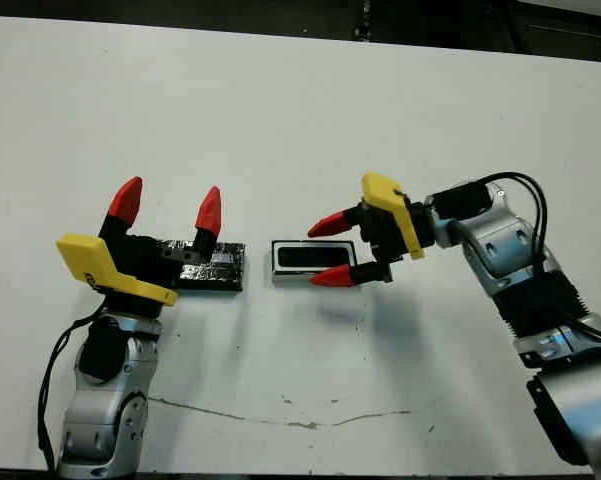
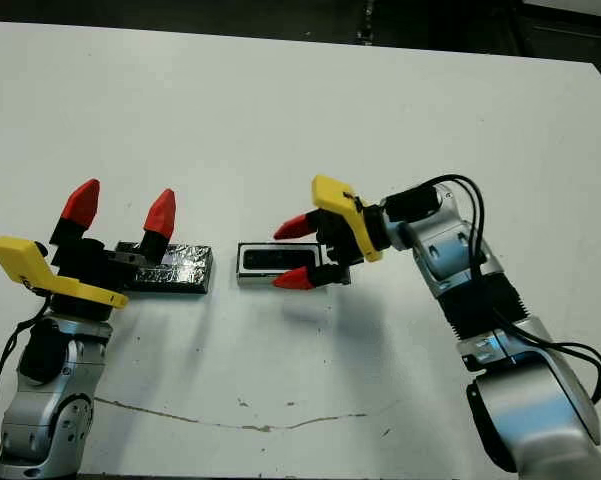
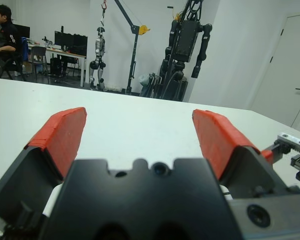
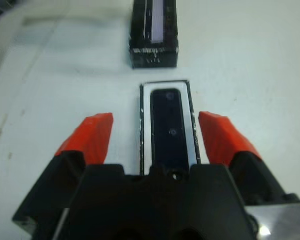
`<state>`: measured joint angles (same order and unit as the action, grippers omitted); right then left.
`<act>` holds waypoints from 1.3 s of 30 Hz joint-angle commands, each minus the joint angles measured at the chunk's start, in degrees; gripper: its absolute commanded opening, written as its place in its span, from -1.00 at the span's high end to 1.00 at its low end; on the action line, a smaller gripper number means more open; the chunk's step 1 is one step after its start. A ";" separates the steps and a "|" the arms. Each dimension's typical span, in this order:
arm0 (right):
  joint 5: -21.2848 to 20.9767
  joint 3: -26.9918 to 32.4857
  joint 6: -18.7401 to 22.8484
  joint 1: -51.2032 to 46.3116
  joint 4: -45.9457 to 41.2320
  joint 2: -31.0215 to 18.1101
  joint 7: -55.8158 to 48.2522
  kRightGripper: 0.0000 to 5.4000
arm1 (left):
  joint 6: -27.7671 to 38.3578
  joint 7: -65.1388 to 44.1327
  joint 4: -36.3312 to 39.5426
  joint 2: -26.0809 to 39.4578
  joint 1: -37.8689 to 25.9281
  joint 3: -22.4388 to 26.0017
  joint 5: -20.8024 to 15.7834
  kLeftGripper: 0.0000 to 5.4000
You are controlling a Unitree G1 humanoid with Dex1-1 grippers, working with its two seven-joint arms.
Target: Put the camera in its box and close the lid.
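While the glossy black camera lies flat inside the shallow white box mid-tabletop, the right claw sits spread wide around the box's end, gripping nothing; the glittery speckled lid rests just left of it; the left claw is open too, tips up; the right wrist view shows the lid's pale strip.

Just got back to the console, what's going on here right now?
The camera already lies in the box at mid-table. The right gripper hangs open at the box's end, a finger on either side, gripping nothing. The lid still lies on the table beside the box, not on it. The left gripper is open by the lid, fingers pointing up, empty.
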<state>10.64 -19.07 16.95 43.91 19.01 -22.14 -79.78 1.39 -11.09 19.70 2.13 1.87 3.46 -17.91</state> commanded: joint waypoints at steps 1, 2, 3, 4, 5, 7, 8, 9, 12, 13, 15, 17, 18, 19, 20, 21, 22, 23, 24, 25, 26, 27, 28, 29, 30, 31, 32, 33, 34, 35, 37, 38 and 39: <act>1.06 1.75 -1.44 -1.23 -1.22 -1.64 -0.49 -0.92 | -0.08 0.04 -0.19 -0.08 0.62 0.20 -0.34 -1.00; 1.12 2.27 -2.02 -1.44 -1.99 -1.92 -0.11 -0.97 | -0.10 0.04 -0.24 -0.06 0.56 0.21 -0.35 -1.00; 1.34 2.90 -2.24 -1.68 -2.87 -2.23 0.21 -0.99 | -0.08 0.07 -0.29 -0.02 0.52 0.21 -0.26 -1.00; 1.86 3.77 -2.37 -2.07 -3.76 -2.43 0.54 -0.99 | -0.10 0.12 -0.30 0.01 0.52 0.21 -0.17 -1.00; 2.72 4.79 -2.14 -2.47 -4.63 -2.59 0.68 -0.99 | -0.18 0.24 -0.26 0.02 0.54 0.19 -0.04 -1.00; 4.11 6.46 -1.14 -3.13 -6.50 -3.14 0.98 -0.99 | -0.08 0.19 -0.19 0.13 0.60 0.12 0.18 -1.00; 4.45 7.11 -0.89 -3.45 -7.58 -3.53 1.47 -0.99 | -0.05 0.16 -0.16 0.11 0.63 0.10 0.16 -1.00; 5.28 8.05 -0.59 -3.91 -8.53 -3.68 2.03 -0.99 | 0.03 -0.04 -0.26 0.12 0.61 0.13 -0.05 -1.00; 6.60 10.38 1.71 -5.32 -12.53 -5.14 4.82 -0.99 | -0.08 -0.09 -0.31 0.04 0.54 0.17 -0.33 -1.00; 7.46 11.74 2.84 -6.24 -14.40 -5.63 6.12 -0.99 | -0.25 0.06 -0.21 -0.01 0.56 0.15 -0.34 -1.00; 9.78 14.66 5.44 -8.50 -17.94 -5.96 9.19 -0.99 | -0.36 0.16 -0.12 0.00 0.58 0.12 -0.23 -1.00; 11.70 17.63 7.70 -11.61 -21.65 -5.61 13.46 -0.99 | -0.28 0.20 -0.12 0.07 0.54 0.12 -0.05 -1.00; 12.60 19.60 8.19 -14.11 -23.99 -4.90 16.49 -0.99 | -0.33 0.17 -0.07 0.13 0.53 0.15 -0.08 -1.00; 13.37 21.40 8.85 -16.57 -26.18 -4.10 19.74 -0.99 | -0.35 0.08 -0.02 0.24 0.51 0.19 -0.11 -1.00; 13.70 23.30 8.94 -19.54 -28.50 -2.90 23.78 -0.99 | -0.28 0.13 0.02 0.40 0.49 0.23 0.17 -1.00; 13.56 24.63 8.72 -22.08 -30.45 -1.97 27.36 -0.99 | -0.24 0.17 0.05 0.57 0.45 0.30 0.42 -1.00; 13.44 25.69 8.10 -24.26 -31.93 -1.03 30.37 -0.99 | -0.40 0.23 0.20 0.72 0.42 0.40 0.51 -1.00; 13.51 27.02 6.98 -26.77 -33.11 0.38 33.36 -0.94 | -0.39 0.12 0.25 1.03 0.28 0.62 0.58 -1.00; 13.92 28.51 6.73 -29.47 -34.40 2.16 36.83 -0.91 | -0.32 -0.12 0.28 1.50 0.05 0.96 0.63 -1.00; 13.85 29.59 6.19 -31.88 -35.57 3.60 39.79 -0.89 | -0.24 -0.36 0.27 1.95 -0.19 1.31 0.63 -1.00; 14.10 30.80 5.41 -34.46 -36.52 5.45 42.74 -0.83 | 0.06 -0.89 0.05 2.62 -0.61 1.81 0.51 -1.00; 14.51 31.76 5.11 -36.48 -37.29 7.03 45.35 -0.78 | 0.10 -1.33 -0.11 3.23 -1.04 2.26 0.30 -1.00; 15.15 32.63 5.25 -38.36 -38.15 8.37 47.61 -0.71 | 0.37 -1.79 -0.36 3.93 -1.52 2.71 0.30 -1.00; 15.89 33.41 4.72 -40.15 -38.73 9.72 49.30 -0.67 | 0.51 -2.19 -0.48 4.82 -1.96 3.15 0.55 -1.00; 16.67 34.24 4.13 -41.80 -39.20 11.17 50.94 -0.63 | 0.87 -2.87 -0.72 5.95 -2.52 3.66 0.90 -1.00; 17.60 35.00 3.32 -43.24 -39.48 12.57 52.23 -0.58 | 0.60 -3.59 -0.68 7.37 -3.06 4.15 1.17 -1.00; 18.28 35.50 2.42 -44.36 -39.72 13.68 53.30 -0.51 | 0.35 -4.51 -0.73 8.80 -3.58 4.55 1.29 -1.00; 18.79 35.83 1.42 -45.38 -39.90 14.69 54.21 -0.46 | 0.34 -5.58 -1.00 10.19 -4.21 5.02 1.12 -1.00; 19.14 35.94 0.60 -46.23 -40.09 15.43 54.94 -0.39 | 0.27 -6.86 -1.38 11.69 -4.86 5.45 0.85 -1.00; 19.33 35.86 -0.06 -46.90 -40.23 15.88 55.49 -0.35 | 0.20 -8.22 -1.84 13.26 -5.46 5.77 0.74 -1.00; 18.92 35.29 -0.93 -48.08 -40.71 16.46 56.86 -0.24 | -0.84 -11.97 -2.67 17.00 -6.69 6.35 -0.37 -1.00; 18.84 34.95 -1.41 -48.55 -40.75 16.73 57.29 -0.18 | -2.31 -14.90 -3.08 19.60 -7.44 6.72 -1.74 -1.00; 18.96 34.66 -1.71 -48.90 -40.79 17.06 57.75 -0.13 | -3.75 -18.44 -3.74 22.44 -8.32 7.10 -3.40 -1.00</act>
<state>29.53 15.63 16.31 -3.68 -21.24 -5.53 -22.99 -0.27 -25.83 17.04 21.01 -5.56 9.92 -19.96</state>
